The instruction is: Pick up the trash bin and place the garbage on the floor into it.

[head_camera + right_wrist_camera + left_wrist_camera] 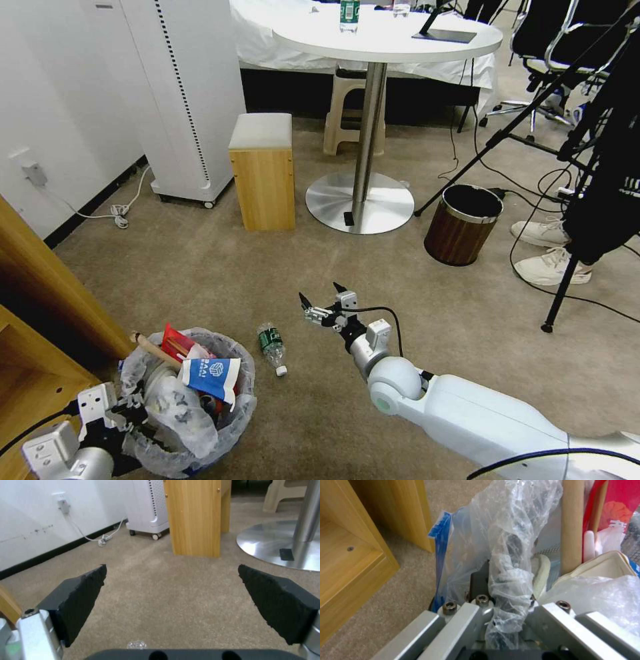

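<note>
Left gripper (506, 605) clamped on the bagged rim of the overfull trash bin (193, 427); right gripper (325, 302), jaws wide, hovers just beyond the small bottle (272, 347), which may roll aside on the floor (200, 267) if nudged.

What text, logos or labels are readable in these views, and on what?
None reads clearly.
Blue-white bag in the trash bin: white logo and characters, too blurred.
Small bottle on the floor: green label, too small.
Red wrapper: white marks, illegible.
</note>
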### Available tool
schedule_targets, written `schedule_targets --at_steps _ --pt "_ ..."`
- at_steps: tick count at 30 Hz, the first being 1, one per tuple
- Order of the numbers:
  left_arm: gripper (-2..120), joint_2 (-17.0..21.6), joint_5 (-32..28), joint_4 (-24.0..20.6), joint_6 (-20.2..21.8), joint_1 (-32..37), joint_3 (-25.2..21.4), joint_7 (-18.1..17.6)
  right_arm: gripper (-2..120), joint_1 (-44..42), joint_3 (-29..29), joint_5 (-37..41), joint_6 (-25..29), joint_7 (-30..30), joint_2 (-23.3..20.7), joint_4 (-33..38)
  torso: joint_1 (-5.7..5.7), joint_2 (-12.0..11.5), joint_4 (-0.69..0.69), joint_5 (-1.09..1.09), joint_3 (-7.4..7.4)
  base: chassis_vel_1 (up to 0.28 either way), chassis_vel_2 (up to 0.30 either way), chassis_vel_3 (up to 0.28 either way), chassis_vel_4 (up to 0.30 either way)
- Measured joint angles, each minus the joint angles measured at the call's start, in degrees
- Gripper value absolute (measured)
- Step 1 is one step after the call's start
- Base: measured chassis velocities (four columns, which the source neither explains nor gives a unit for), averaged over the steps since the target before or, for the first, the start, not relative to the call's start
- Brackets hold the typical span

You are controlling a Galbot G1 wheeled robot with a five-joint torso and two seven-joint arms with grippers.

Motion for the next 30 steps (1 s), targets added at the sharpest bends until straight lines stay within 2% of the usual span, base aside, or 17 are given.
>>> schedule_targets --at_steps 11,24,30 --pt "0 0.89 -0.77 0.57 0.00 -0.33 -0.59 -0.16 100 -0.32 0.06 -1.53 0.55 0.12 -0.45 0.26 0.00 0.00 0.00 0.00 0.00 0.000 0.000 0.000 0.000" --pt "0 0.12 -0.34 0.28 -0.03 -0.20 0.07 -0.19 100 -0.64 -0.07 -2.03 1.80 -1.41 -0.06 -0.53 0.00 0.00 -0.01 0.00 0.01 -0.091 0.088 0.088 -0.084" --pt "0 -0.34 0.12 0.29 -0.13 -0.12 0.45 -0.11 100 0.35 -1.80 1.00 -0.60 -2.24 1.42 -1.90 0.00 0.00 0.00 0.00 0.00 -0.026 0.007 0.025 -0.023"
